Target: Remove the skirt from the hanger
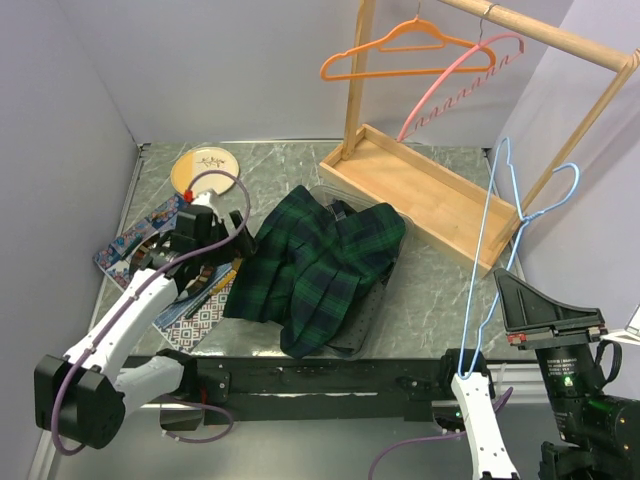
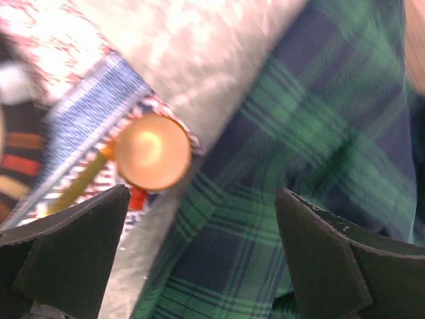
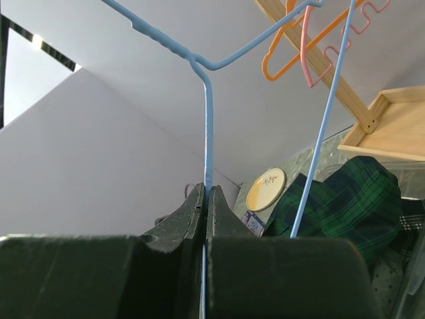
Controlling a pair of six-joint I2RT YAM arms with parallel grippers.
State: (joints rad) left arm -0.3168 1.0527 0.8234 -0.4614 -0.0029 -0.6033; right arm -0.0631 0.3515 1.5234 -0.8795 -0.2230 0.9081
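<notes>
A dark green plaid skirt [image 1: 320,262] lies crumpled on the table, off any hanger; it covers about the right half of the left wrist view [image 2: 292,166] and shows in the right wrist view [image 3: 339,196]. My right gripper [image 1: 466,372] is shut on a light blue wire hanger [image 1: 495,255] and holds it upright at the near right; its wire runs between the closed fingers [image 3: 207,193]. My left gripper [image 1: 215,215] is open, hovering just left of the skirt's left edge [image 2: 199,266].
A wooden rack [image 1: 430,190] at the back right carries an orange hanger [image 1: 405,50] and a pink hanger [image 1: 460,80]. A round plate [image 1: 205,168] and patterned cards [image 1: 150,240] lie at the left. A grey cloth [image 1: 365,320] lies under the skirt.
</notes>
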